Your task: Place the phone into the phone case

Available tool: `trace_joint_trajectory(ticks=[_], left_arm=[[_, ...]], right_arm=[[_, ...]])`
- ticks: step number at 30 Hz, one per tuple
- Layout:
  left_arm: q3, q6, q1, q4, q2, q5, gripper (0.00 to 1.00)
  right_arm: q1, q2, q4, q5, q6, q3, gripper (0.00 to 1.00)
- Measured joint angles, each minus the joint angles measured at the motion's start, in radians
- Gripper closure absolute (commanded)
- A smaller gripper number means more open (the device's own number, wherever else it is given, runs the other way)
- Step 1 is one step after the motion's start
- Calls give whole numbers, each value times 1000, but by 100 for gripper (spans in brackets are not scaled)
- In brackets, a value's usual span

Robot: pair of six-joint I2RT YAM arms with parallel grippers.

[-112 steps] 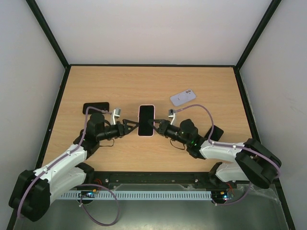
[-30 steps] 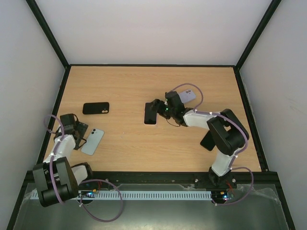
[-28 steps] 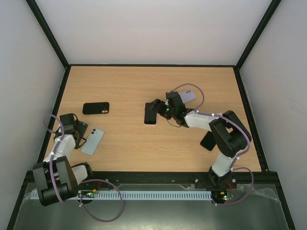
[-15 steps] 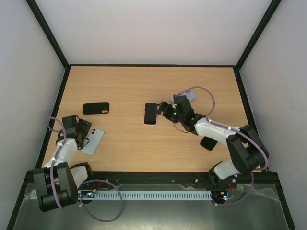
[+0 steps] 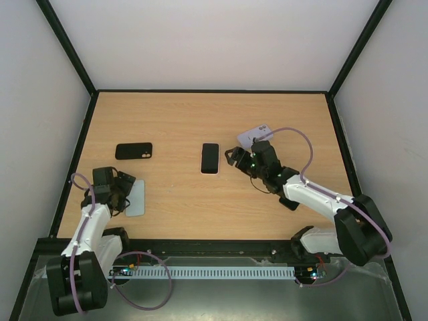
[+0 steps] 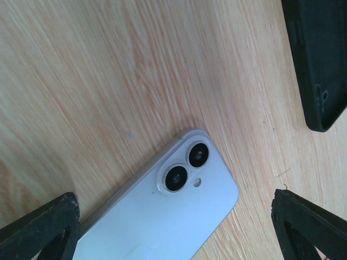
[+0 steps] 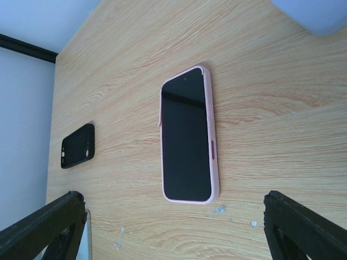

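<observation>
A phone with a dark screen lies screen up inside a pink case at mid-table. My right gripper stands open just to its right, touching nothing; in the right wrist view the cased phone lies ahead of the fingers. A light blue phone lies face down at the left, two camera lenses showing. My left gripper is open over it, its fingers apart either side. An empty black case lies farther back.
A pale lavender phone or case lies behind the right gripper. A small black object sits partly under the right arm. Black rails edge the wooden table and white walls rise on three sides.
The right gripper has drawn back to the right, away from the pink-cased phone, and opened wider. The left arm has shifted nearer, and the light blue phone now lies straighter.
</observation>
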Motion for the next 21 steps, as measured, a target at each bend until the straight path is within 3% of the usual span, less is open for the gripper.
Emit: trace_joint_trajectory(ticks=[10,21], left_arm=[[32,-2,-31,-50,39,-40,4],[32,-56,-230,-42,39,-79,5]], right_arm=[[0,-33,-25,25,-4,-17,12],[0,-33,-274,222,-12,62,11]])
